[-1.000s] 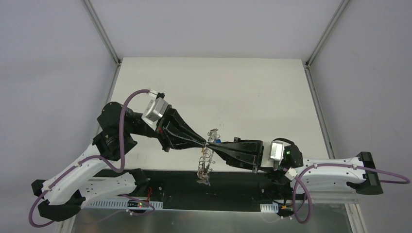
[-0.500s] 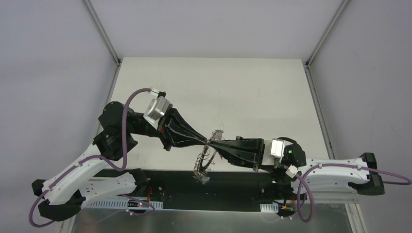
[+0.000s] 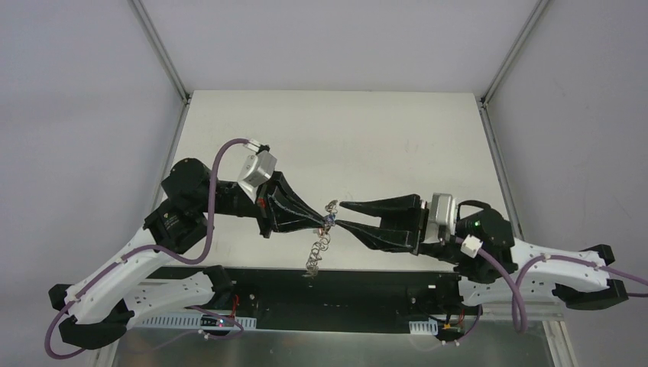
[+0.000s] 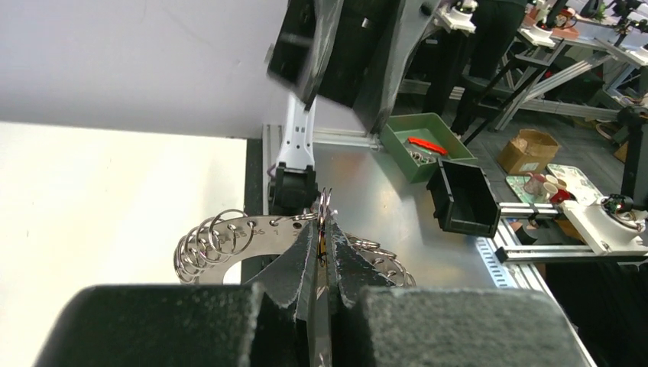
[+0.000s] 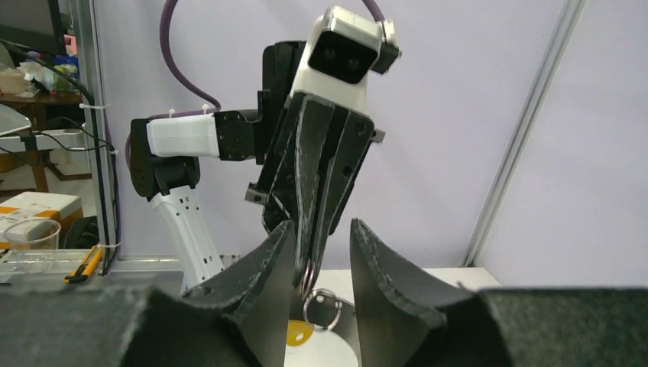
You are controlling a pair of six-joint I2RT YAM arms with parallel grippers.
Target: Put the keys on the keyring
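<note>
Right gripper [image 3: 340, 214] has just let go and stands partly spread, while the left gripper [image 3: 324, 223] stays pinched on the keyring [image 3: 319, 248], which dangles over the near edge of the table [image 3: 382, 138]; a yellow key [image 5: 295, 333] shows nearby, but whether it's threaded, I can't tell

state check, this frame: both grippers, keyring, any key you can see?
left gripper: shut on the keyring.
right gripper: open, fingers spread to either side of the left gripper's tip, gripping nothing.
keyring: off the table, pinched at one edge, the rest hanging down.
yellow key: head shows below the right fingers; threaded or not, cannot tell.
</note>
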